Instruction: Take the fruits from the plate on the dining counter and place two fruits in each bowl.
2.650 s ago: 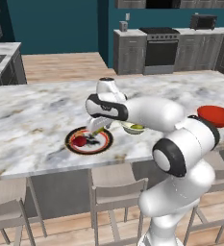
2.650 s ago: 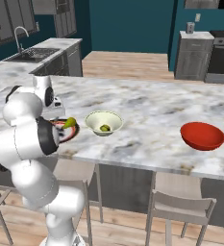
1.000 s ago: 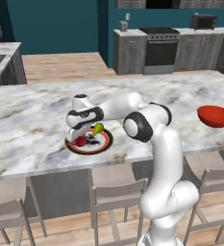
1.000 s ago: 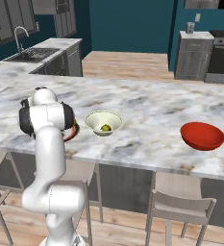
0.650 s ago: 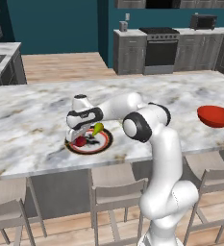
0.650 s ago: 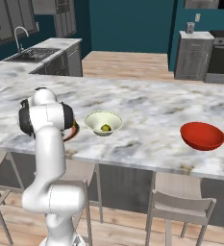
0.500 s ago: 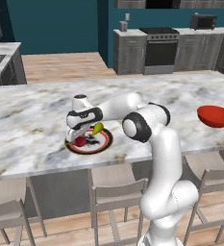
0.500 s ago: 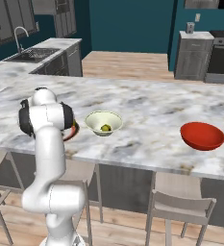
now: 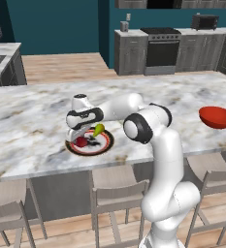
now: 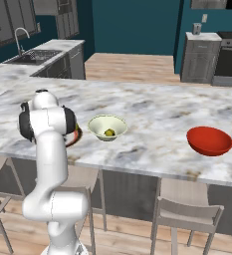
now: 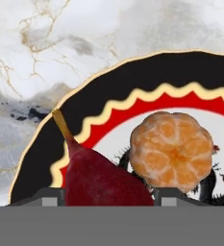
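Looking from the left base view, the gripper (image 9: 79, 137) is down over the plate (image 9: 104, 146) on the dining counter (image 9: 32, 121), right at the dark red fruit (image 9: 81, 142); green pear (image 9: 99, 129) sits on the plate's far side, just beside the hand, and may get nudged on the lift. Red bowl (image 9: 217, 116) is well apart to the right, w/ bare marble between. Right base view: the arm's own bulk hides the plate except a sliver of rim (image 10: 77, 135); cream bowl (image 10: 107, 127) stands just beside it, holding one small yellow-green fruit (image 10: 109, 132), so it prob. needs one more; red bowl (image 10: 209, 140) looks empty. Hand view: dark red fruit (image 11: 104, 178) sits between the two finger tips (image 11: 47, 196), stem pointing up-left; jaws stand partway in around it, but can't tell if they're actually pinching it yet. Tan-orange fruit (image 11: 172, 151) touches or nearly touches it on one side, close to the other tip, so it's the main obstacle. Judging: the red one's light, smooth, rounded, prob. slippery; grip across the widest belly, not the stem, w/ modest squeeze to avoid bruising or popping it out.
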{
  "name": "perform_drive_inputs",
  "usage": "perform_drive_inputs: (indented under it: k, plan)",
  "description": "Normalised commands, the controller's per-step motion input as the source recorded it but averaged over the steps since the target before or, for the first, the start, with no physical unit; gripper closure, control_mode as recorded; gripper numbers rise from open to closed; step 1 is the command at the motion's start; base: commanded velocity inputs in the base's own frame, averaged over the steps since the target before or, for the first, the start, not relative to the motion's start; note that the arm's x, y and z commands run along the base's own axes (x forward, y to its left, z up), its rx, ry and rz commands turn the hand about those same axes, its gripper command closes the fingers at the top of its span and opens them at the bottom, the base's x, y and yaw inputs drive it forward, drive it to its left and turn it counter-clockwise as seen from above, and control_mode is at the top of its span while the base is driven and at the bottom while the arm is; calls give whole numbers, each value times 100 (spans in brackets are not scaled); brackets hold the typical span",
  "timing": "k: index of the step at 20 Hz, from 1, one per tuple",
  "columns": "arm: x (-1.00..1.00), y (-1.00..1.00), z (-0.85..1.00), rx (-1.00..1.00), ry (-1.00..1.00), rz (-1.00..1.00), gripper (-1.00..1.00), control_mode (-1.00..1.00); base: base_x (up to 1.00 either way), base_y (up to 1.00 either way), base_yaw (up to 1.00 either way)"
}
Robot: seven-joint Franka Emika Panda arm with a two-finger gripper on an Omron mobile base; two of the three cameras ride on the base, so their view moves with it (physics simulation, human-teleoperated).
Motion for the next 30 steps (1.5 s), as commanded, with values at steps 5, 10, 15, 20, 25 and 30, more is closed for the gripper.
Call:
perform_drive_inputs:
  k: [5,10,15,20,25,30]
  plan:
    - [-26,-10,28,0,0,-5,100,-100,0,0,0]
    - [-61,-19,73,0,-4,-19,100,-100,0,0,0]
    - [-19,-52,68,0,0,-24,100,-100,0,0,0]
    - [0,-61,72,0,0,-25,100,-100,0,0,0]
    - [18,-77,52,0,0,-24,100,-100,0,0,0]
    - [44,-88,8,0,0,-17,100,-100,0,0,0]
